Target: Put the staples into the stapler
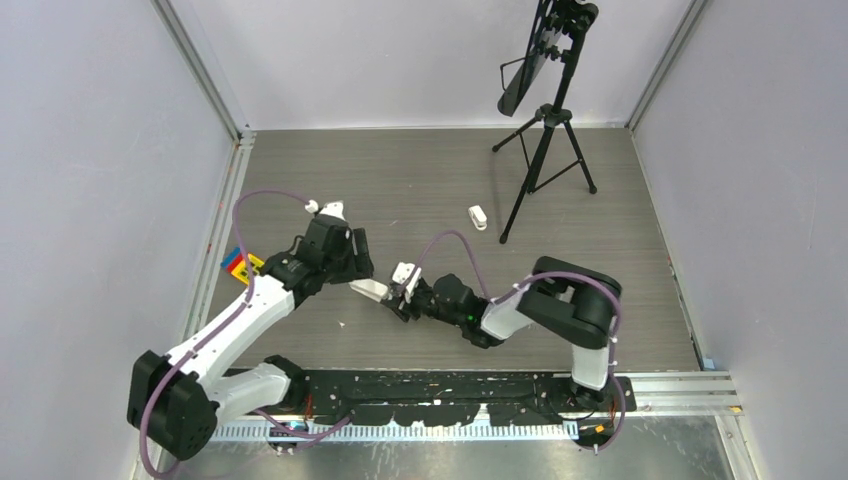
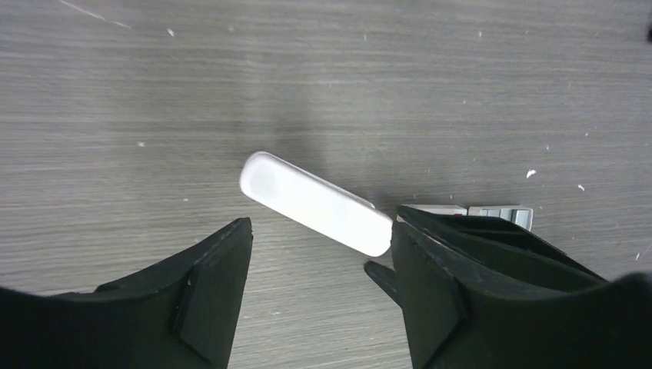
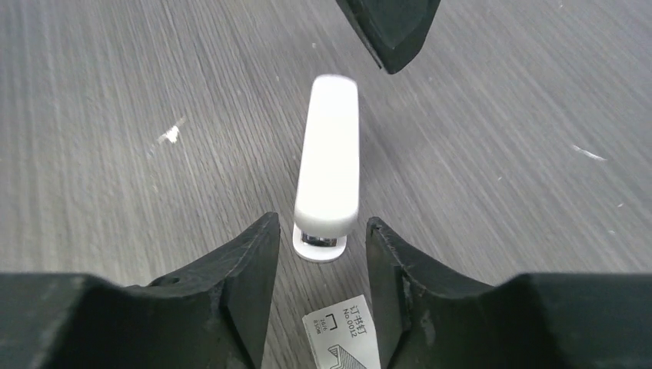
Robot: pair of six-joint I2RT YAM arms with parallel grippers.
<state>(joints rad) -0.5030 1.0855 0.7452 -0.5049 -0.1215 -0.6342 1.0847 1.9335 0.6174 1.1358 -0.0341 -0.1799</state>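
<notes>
The long white stapler (image 1: 368,290) lies closed on the table between my two grippers. In the left wrist view the stapler (image 2: 315,204) lies at an angle just ahead of my open left gripper (image 2: 321,231), which holds nothing. In the right wrist view the stapler (image 3: 329,165) points away, and its near end with the silver channel sits at the tips of my open right gripper (image 3: 321,227), apart from both fingers. The white staples box (image 3: 346,334) lies flat on the table between the right fingers. It also shows in the left wrist view (image 2: 500,211), partly hidden behind a finger.
A shorter stubby white stapler (image 1: 478,217) lies farther back, near a black tripod (image 1: 545,150). A small coloured object (image 1: 238,263) lies at the left table edge. The left gripper's fingertip (image 3: 392,31) shows beyond the stapler in the right wrist view.
</notes>
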